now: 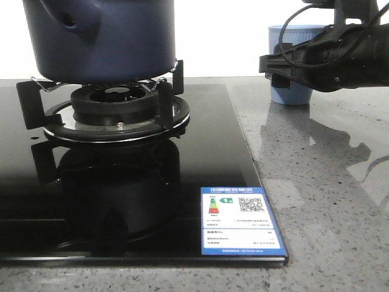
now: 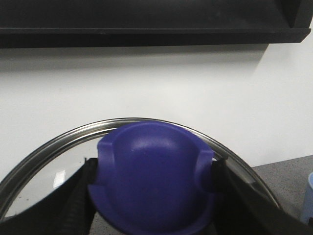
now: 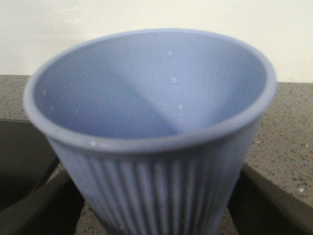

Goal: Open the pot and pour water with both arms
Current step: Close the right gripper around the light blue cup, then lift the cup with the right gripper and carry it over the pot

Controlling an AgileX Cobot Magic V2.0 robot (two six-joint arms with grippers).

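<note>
- The pot (image 1: pixel 100 39) sits on the burner grate (image 1: pixel 115 109) of the black hob (image 1: pixel 213 164), well to the left of the right gripper (image 1: pixel 270 64).
- Left gripper (image 2: pixel 154 196): its fingers (image 2: pixel 80 205) press against either side of the dark blue knob (image 2: pixel 154 181) of the glass lid (image 2: pixel 44 152) (whether the lid is clear of the pot, the wrist view does not show).
- Right gripper: its fingers (image 3: pixel 34 208) flank the light blue ribbed cup (image 3: pixel 151 132) low on its wall; contact cannot be told.
- The cup stands upright, straight ahead between the right gripper's jaws, so that arm is nearer; pouring means carrying it leftward to the pot.
</note>
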